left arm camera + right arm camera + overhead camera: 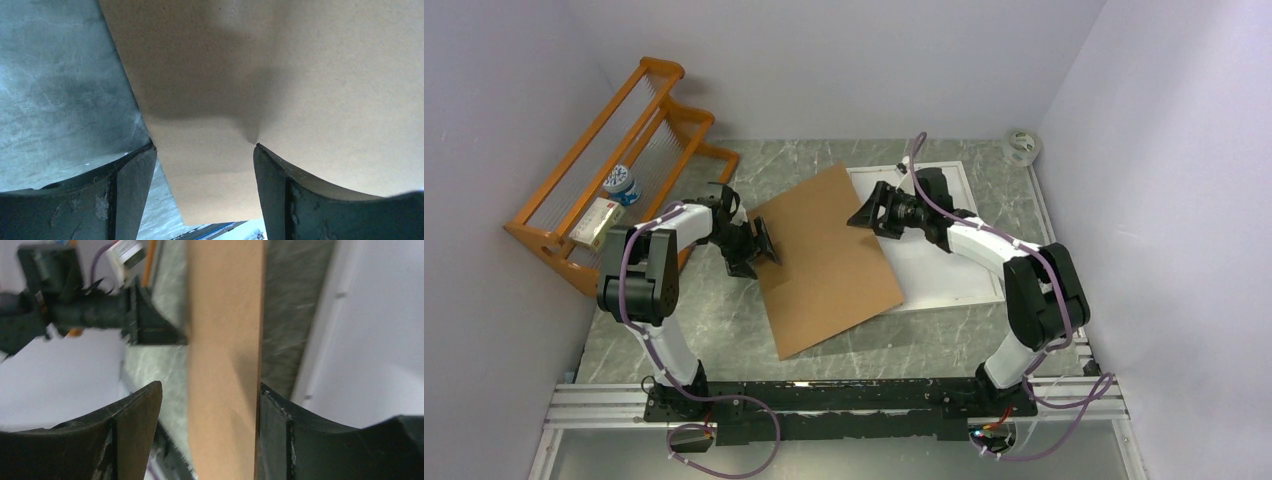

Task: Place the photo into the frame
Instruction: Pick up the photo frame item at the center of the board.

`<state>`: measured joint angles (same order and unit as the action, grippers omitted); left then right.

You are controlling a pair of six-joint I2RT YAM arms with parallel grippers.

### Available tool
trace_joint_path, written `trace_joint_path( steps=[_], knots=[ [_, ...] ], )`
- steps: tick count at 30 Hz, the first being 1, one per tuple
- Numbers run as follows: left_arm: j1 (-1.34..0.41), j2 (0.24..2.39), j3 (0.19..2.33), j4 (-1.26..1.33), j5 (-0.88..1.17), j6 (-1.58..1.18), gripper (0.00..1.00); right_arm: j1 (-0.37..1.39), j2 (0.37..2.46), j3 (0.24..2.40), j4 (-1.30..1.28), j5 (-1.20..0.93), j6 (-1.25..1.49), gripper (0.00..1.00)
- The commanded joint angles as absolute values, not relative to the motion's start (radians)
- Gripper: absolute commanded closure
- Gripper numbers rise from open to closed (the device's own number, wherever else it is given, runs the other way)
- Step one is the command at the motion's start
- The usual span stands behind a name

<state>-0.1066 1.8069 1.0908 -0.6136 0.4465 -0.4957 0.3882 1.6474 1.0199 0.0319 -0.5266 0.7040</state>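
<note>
A plain brown backing board [829, 255] lies askew in the middle, its right part over the left side of the white frame [924, 290]. The photo's printed side is not in view. My left gripper [754, 248] stands open at the board's left edge; in the left wrist view the board [250, 75] runs between the spread fingers of this gripper [205, 146]. My right gripper [869, 215] is at the board's far right edge. Its wrist view shows this gripper [210, 384] open around the board [225, 315], the right finger [280, 430] close against the board's edge, with the frame [370, 340] to the right.
An orange wooden rack [614, 190] stands at the back left, holding a small box [594, 222] and a blue-lidded jar [624, 185]. A roll of tape [1022, 146] sits at the back right corner. Grey walls close in on both sides.
</note>
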Motion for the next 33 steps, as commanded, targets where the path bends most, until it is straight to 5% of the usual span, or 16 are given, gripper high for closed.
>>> trace_joint_path(
  steps=[1, 10, 17, 33],
  knots=[
    [-0.129, 1.879, 1.079, -0.574, 0.425, -0.492, 0.22, 0.446, 1.658, 0.994, 0.222, -0.827, 0.823, 0.31],
    [-0.118, 1.882, 1.121, -0.584, 0.418, -0.477, 0.22, 0.445, 1.653, 1.054, 0.09, -0.803, 0.755, 0.5],
    [-0.118, 1.836, 1.149, -0.596, 0.376, -0.465, 0.22, 0.443, 1.613, 1.083, 0.053, -0.707, 0.72, 0.99],
    [-0.142, 1.746, 1.254, -0.505, 0.485, -0.499, 0.1, 0.203, 1.253, 1.172, -0.112, -0.326, 0.623, 1.0]
  ],
)
